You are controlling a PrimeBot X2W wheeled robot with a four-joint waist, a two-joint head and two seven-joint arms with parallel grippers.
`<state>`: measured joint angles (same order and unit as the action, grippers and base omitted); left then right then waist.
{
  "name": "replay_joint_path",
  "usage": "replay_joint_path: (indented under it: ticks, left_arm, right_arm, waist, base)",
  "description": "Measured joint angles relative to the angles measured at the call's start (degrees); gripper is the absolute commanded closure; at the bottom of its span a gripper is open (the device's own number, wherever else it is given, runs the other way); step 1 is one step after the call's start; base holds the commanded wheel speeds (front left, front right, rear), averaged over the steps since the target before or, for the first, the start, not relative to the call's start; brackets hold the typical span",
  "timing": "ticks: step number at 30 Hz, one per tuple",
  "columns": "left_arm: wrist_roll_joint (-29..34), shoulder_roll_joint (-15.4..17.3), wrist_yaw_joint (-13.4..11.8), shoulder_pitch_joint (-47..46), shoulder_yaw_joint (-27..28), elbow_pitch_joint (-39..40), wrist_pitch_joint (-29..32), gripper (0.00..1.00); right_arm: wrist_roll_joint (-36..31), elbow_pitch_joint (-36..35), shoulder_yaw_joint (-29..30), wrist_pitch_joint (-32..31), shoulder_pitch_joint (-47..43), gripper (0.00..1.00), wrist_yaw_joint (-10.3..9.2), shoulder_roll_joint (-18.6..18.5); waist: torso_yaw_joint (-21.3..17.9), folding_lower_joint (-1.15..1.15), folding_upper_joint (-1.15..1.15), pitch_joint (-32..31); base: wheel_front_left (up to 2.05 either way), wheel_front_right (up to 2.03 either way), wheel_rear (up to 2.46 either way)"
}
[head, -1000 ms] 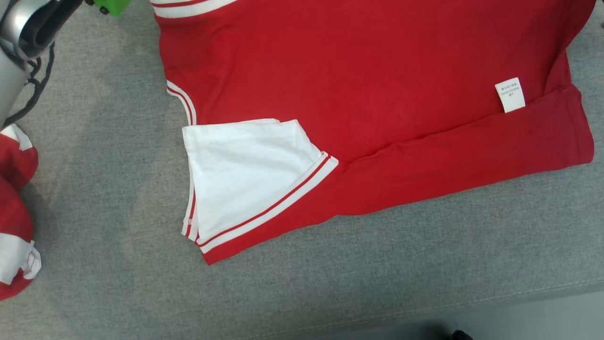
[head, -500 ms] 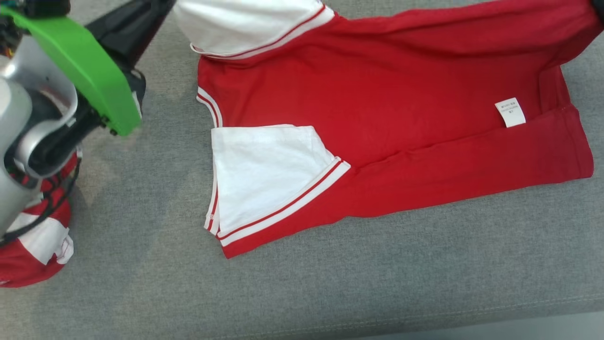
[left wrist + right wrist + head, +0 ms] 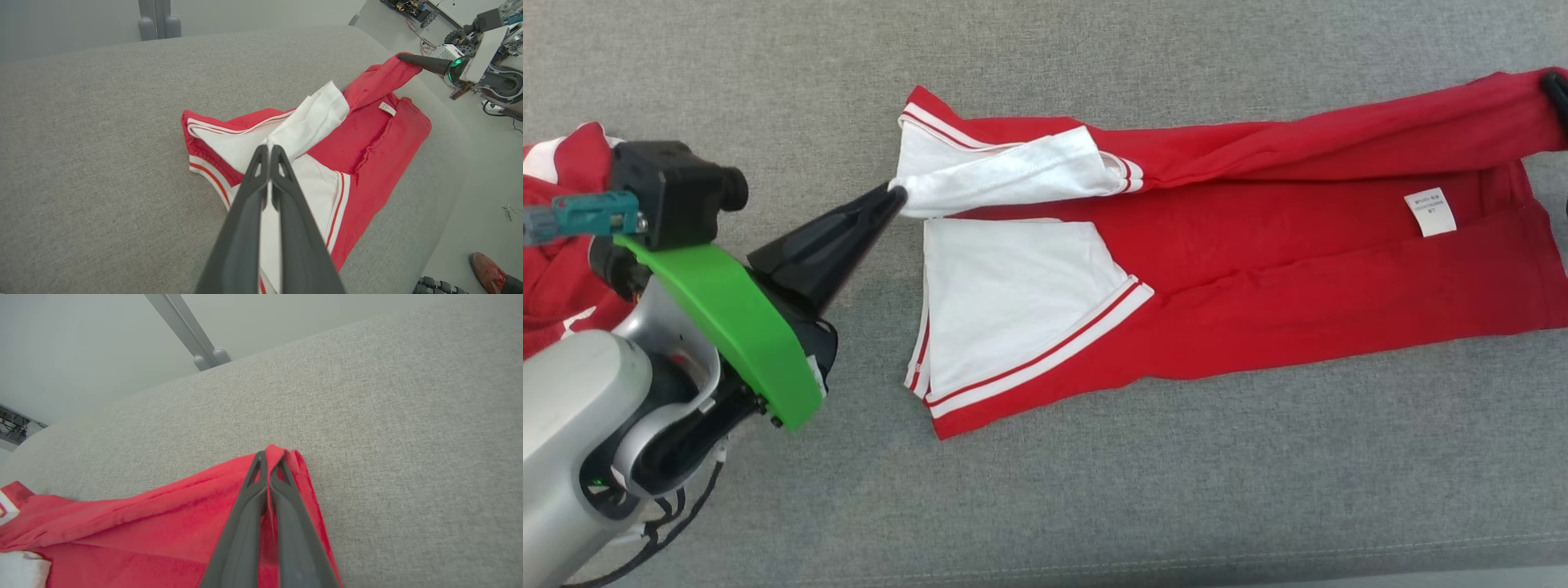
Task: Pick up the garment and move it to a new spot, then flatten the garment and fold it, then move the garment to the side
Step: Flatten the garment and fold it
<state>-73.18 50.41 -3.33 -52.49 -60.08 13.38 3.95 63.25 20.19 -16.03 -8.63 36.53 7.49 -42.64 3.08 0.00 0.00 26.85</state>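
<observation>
L gripper (image 3: 896, 195) clenched on the white sleeve (image 3: 1013, 175) of the red-and-white T-shirt (image 3: 1298, 269), R gripper (image 3: 271, 457) clenched on its red hem corner, the far edge held raised btwn them, rest lying flat. Shirt sits mid grey cushion (image 3: 1176, 490), hem twd the right edge. A 2nd red-white garment (image 3: 556, 261) is bunched at the left edge.

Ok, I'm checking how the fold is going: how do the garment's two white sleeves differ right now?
The far sleeve is pinched at its edge by the left gripper; nothing holds the near sleeve. The far sleeve is bunched and creased; the near sleeve lies flat and spread out. Both are white with red-and-white stripes where they join the red body.
</observation>
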Motion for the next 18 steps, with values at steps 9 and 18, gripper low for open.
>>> replay_joint_path:
  ticks: [9,18]
  left_arm:
    - [-2.57,0.47,-1.96,5.93,-2.16,2.70,-0.86,1.00]
    - [-2.94,-1.22,-2.83,9.90,-4.14,1.03,-3.15,0.00]
  right_arm:
    - [0.79,2.19,-1.66,2.38,-3.15,1.00,0.00,0.05]
    - [1.82,5.68,-2.96,5.06,-4.67,0.00,0.00,1.02]
  waist:
    - [0.25,0.00,0.00,-0.39]
    - [0.01,0.00,0.00,-2.38]
  base:
    - [0.00,0.00,0.00]
    - [0.00,0.00,0.00]
